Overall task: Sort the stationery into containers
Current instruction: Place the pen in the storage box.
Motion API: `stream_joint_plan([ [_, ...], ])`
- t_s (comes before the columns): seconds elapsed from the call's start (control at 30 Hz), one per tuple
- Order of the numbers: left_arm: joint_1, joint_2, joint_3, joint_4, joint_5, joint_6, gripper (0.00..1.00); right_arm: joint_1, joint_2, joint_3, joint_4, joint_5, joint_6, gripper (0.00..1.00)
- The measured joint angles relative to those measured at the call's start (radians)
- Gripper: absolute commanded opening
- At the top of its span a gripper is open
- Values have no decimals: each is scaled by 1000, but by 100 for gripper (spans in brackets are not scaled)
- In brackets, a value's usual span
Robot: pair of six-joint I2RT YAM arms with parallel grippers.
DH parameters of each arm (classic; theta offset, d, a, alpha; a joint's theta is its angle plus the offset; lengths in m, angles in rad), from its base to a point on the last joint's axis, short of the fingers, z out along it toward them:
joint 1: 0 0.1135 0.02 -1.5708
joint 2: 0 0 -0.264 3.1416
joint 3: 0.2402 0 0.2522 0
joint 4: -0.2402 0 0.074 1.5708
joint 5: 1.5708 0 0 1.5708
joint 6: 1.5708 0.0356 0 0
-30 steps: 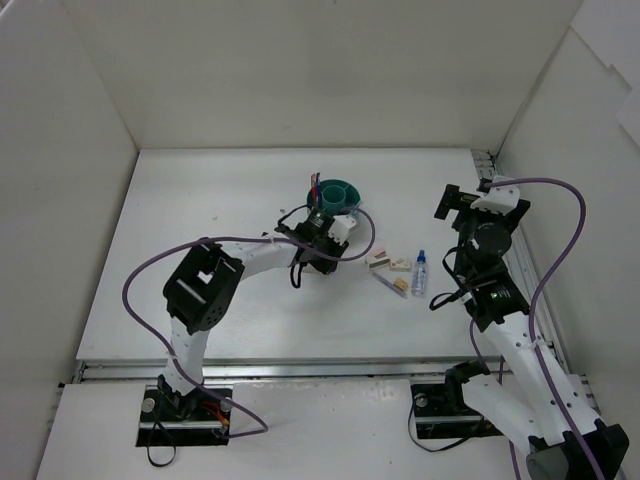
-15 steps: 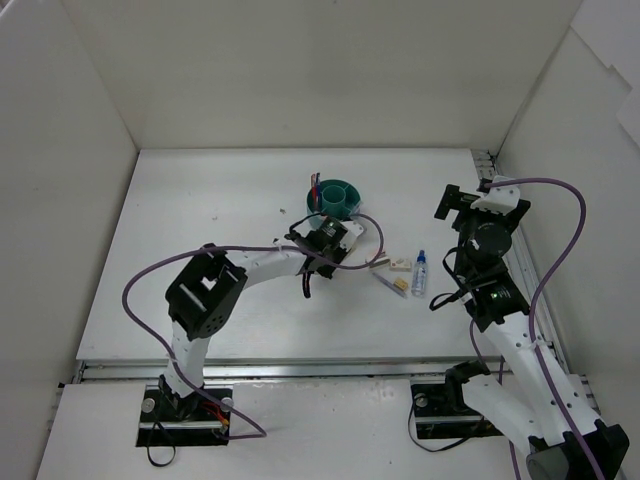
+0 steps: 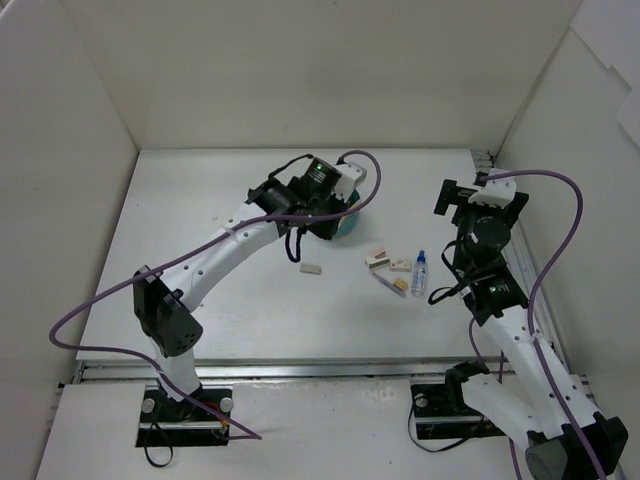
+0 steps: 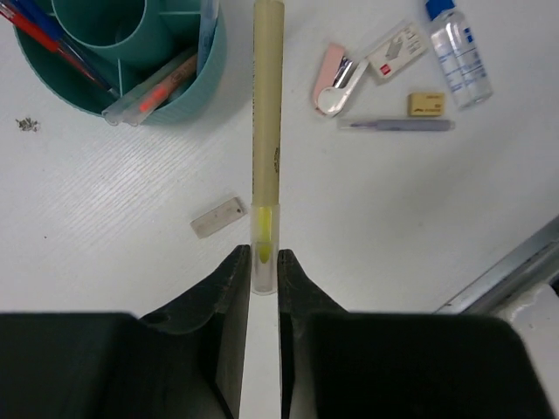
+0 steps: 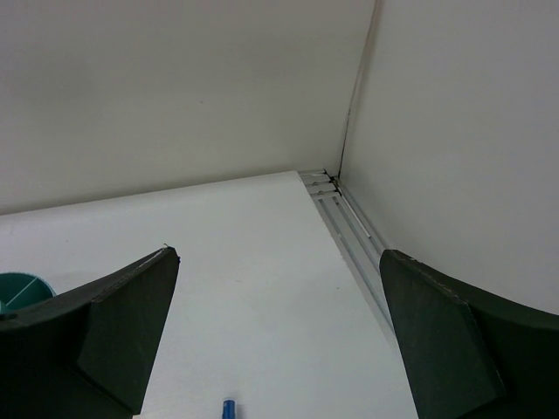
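The left claw (image 4: 265, 262), low over the counter (image 3: 200, 200) beside the teal organizer (image 4: 188, 96) a second earlier, had swung up and over it. It was clamped on the clear-capped end of a yellow highlighter (image 4: 266, 113), which pointed out past the organizer's rim. The lift suggested the pick was done and a drop into a compartment came next; red and blue pens (image 4: 52, 39) already stood inside. A small pale block (image 4: 218, 216) lay alone on the counter below the claw. Well to the right, erasers (image 4: 397, 54), a purple pen (image 4: 397, 125) and a clear bottle (image 3: 419, 272) waited unsorted, close together. The right claw (image 5: 279, 257) hung idle at the far right, its fingers wide apart and empty, unmoved over that second. The counter was plain white with a faint grain, closed in by white walls (image 3: 300, 70), with a metal rail (image 5: 349, 209) along its right edge.
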Motion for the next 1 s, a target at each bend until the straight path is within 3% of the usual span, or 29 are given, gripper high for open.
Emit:
stream_joint_plan([
  [0.2,33,78,235,-214,74,-39,0,-4,11,3,2,4,-22,98],
  [0.47,39,216,344,-407,-58,-6,0,-4,26,5,10,5,-47,98],
  [0.83,39,296,397,-410,-256,271,0,-5,53,16,16,3,-59,98],
  [1.0,42,311,400,-359,-270,423,0,-5,65,16,19,-2,-66,98],
])
